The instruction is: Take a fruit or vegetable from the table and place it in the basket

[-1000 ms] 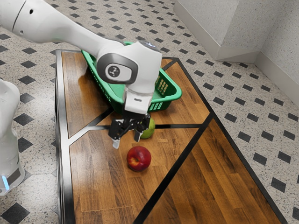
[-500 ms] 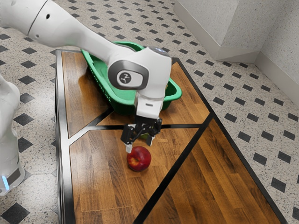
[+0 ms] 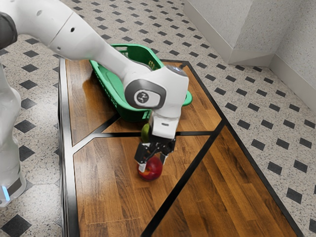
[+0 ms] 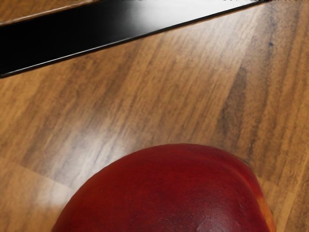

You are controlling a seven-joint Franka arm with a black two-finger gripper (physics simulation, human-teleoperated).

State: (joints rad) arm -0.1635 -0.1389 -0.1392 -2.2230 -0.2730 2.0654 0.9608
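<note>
Wood-grained worktop [image 3: 106, 197]: the red apple [image 3: 152, 174] lay beneath the pincer [image 3: 154, 162], whose fingers stood apart about it. Off-centre closure risked rolling the fruit aside; too shallow a grip, dropping it short of the green basket [image 3: 135, 114].

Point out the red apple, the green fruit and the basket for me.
Red apple [image 3: 152, 172]: exterior view, on its red side.
Green fruit [image 3: 145, 132]: exterior view, on its uncovered part.
Basket [image 3: 131, 113]: exterior view, on its outer wall.

Bright light fills the exterior view; in the wrist view, glare pales wood [image 4: 101, 150] and black strip [image 4: 159, 17].
</note>
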